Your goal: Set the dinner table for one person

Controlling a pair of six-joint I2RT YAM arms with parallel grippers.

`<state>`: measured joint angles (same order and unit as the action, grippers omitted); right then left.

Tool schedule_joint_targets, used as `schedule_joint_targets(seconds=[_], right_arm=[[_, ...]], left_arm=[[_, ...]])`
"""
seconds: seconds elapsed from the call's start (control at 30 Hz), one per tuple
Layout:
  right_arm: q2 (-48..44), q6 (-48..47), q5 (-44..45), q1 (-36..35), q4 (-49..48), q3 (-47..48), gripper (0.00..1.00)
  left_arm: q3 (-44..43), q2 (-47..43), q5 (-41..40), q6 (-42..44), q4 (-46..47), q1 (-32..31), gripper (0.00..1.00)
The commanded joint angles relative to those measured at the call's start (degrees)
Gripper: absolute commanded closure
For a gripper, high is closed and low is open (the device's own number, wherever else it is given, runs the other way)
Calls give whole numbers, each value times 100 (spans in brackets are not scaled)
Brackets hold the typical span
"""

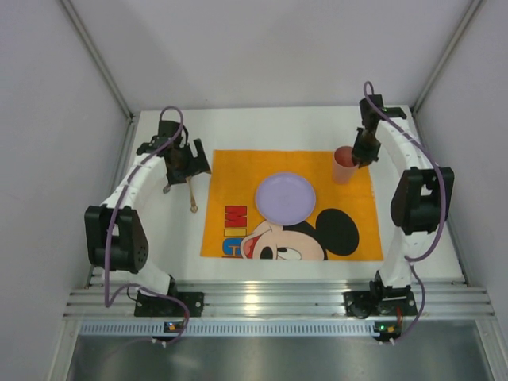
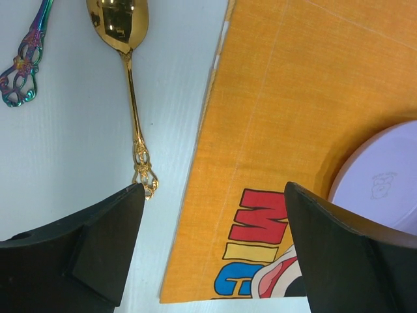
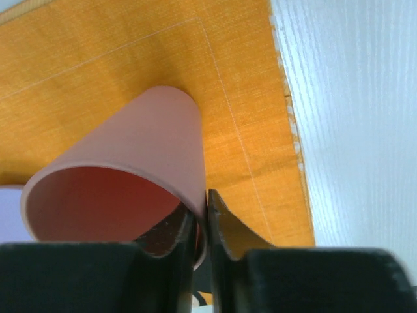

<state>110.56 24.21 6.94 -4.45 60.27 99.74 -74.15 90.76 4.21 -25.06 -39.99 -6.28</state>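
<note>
The white dinner table (image 1: pixel 421 238) carries an orange Mickey Mouse placemat (image 1: pixel 238 171) with a lilac plate (image 1: pixel 285 197) on it. A pink cup (image 1: pixel 344 164) stands on the mat's far right corner. My right gripper (image 1: pixel 363 151) is shut on the cup's rim (image 3: pixel 195 215), one finger inside and one outside. A gold spoon (image 2: pixel 132 98) lies on the table left of the mat, with an iridescent utensil handle (image 2: pixel 26 62) further left. My left gripper (image 2: pixel 215 254) is open and empty over the mat's left edge, just beside the spoon's handle end.
Aluminium rails (image 1: pixel 278 302) run along the near edge by the arm bases. Grey walls enclose the table on the left, right and far sides. The plate's edge also shows in the left wrist view (image 2: pixel 384 182).
</note>
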Motion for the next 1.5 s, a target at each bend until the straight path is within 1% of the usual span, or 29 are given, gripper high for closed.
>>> schedule_joint_targets(seconds=[0.0, 0.07, 0.1, 0.2, 0.3, 0.33, 0.4, 0.43, 0.53, 0.67, 0.7, 0.77, 0.8, 0.87, 0.9, 0.97, 1.0, 1.1, 1.2, 1.3, 1.33, 1.37, 1.47], right_arm=[[-17, 58, 89, 58, -401, -51, 79], [0, 75, 45, 49, -437, -52, 67], [-8, 75, -8, 58, -429, -43, 56], [-131, 75, -61, 49, -376, 62, 38], [-429, 102, -149, 49, -227, 133, 32], [-657, 154, -201, 49, -183, 150, 32], [-947, 259, -411, 41, -43, 168, 30], [-1297, 338, -456, -3, -24, 142, 30], [-1939, 418, -544, -161, -7, -16, 27], [-2504, 392, -623, -206, 160, -385, 27], [-2679, 374, -615, -206, 239, -542, 27], [-2846, 339, -597, -206, 283, -710, 27], [-2987, 304, -554, -206, 292, -893, 27], [-3110, 286, -527, -153, 327, -1035, 27], [-3155, 269, -518, -135, 345, -1149, 27], [-3260, 243, -527, -56, 389, -1220, 27], [-3304, 225, -527, -30, 398, -1255, 27], [-3357, 190, -527, 67, 433, -1264, 27], [-3375, 163, -553, 102, 442, -1273, 27], [-3410, 163, -597, 102, 433, -1308, 27], [-3419, 172, -615, 102, 424, -1326, 28], [-3427, 181, -641, 102, 407, -1343, 28], [-3471, 198, -668, 102, 345, -1379, 28]], left_arm=[[32, 266, 159, 159, 386, 223, 7], [-20, 477, 247, 185, 413, 347, 9], [-55, 556, 317, 177, 369, 452, 10], [-126, 872, 300, 229, 413, 567, 13], [-161, 1127, 274, 317, 501, 584, 18], [-179, 1276, 265, 361, 518, 584, 27], [-231, 1417, 247, 396, 536, 584, 36], [-249, 1549, 204, 379, 545, 593, 40], [-293, 1742, 98, 370, 650, 584, 43], [-687, 2103, -95, 519, 633, 584, 50], [-784, 2243, -130, 580, 563, 741, 52], [-986, 2349, -148, 642, 536, 795, 55], [-1040, 2402, -200, 695, 527, 804, 60], [-1145, 2543, -253, 757, 492, 804, 67], [-1172, 2595, -297, 774, 457, 795, 74], [-1216, 2710, -350, 853, 343, 804, 76], [-1207, 2745, -368, 897, 316, 804, 78], [-1163, 2763, -368, 967, 237, 795, 81], [-1111, 2710, -368, 985, 176, 743, 81], [-1075, 2754, -657, 1020, 149, 646, 83], [-1101, 2806, -754, 1003, 114, 655, 86], [-1136, 2850, -842, 986, 36, 646, 100], [-1400, 2991, -738, 924, -166, 646, 100]])
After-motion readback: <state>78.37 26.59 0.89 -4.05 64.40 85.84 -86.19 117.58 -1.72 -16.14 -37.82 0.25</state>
